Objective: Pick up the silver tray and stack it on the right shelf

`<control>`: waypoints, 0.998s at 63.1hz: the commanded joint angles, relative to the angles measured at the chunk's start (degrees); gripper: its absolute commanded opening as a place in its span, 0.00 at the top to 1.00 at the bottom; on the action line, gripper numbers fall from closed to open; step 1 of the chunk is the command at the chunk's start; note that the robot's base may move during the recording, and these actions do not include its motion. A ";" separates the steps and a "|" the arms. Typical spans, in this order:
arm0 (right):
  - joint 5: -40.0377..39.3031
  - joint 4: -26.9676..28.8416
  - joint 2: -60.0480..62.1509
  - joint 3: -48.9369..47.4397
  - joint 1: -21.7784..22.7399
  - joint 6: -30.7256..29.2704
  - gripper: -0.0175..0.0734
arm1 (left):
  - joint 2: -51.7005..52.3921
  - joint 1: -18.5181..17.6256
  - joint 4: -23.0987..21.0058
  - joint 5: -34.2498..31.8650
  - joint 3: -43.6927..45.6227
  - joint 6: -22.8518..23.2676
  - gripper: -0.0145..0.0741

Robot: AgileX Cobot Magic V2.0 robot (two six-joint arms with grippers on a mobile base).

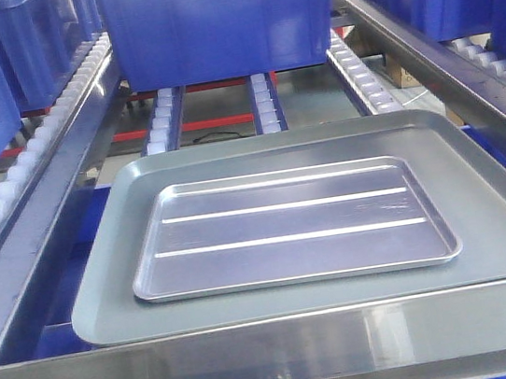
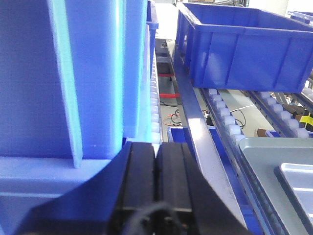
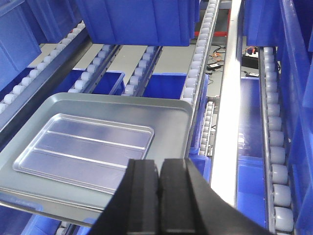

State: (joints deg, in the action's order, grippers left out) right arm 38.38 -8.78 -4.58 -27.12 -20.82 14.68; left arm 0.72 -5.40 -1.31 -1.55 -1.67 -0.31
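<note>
The silver tray, shiny with two long ridges, lies flat inside a larger matte grey tray. Both rest on the roller rack level behind a broad steel front lip that shows small screws. The silver tray also shows in the right wrist view, and its corner in the left wrist view. My right gripper is shut and empty, in front of the grey tray's near right corner. My left gripper is shut and empty, left of the trays, close to a blue bin. Neither gripper touches a tray.
A blue bin sits on the rollers behind the trays. More blue bins stand on the neighbouring rack to the left and on the right side. Steel side rails with white rollers border the trays.
</note>
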 commanded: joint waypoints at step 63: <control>-36.31 7.70 0.17 20.24 25.08 -9.45 0.75 | 0.88 0.06 -0.47 -5.13 -1.22 -0.06 0.94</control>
State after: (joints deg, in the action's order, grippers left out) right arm 14.20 -2.04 -4.45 -8.71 1.68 6.26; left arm 0.72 -5.40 -1.42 -1.66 -1.67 -0.43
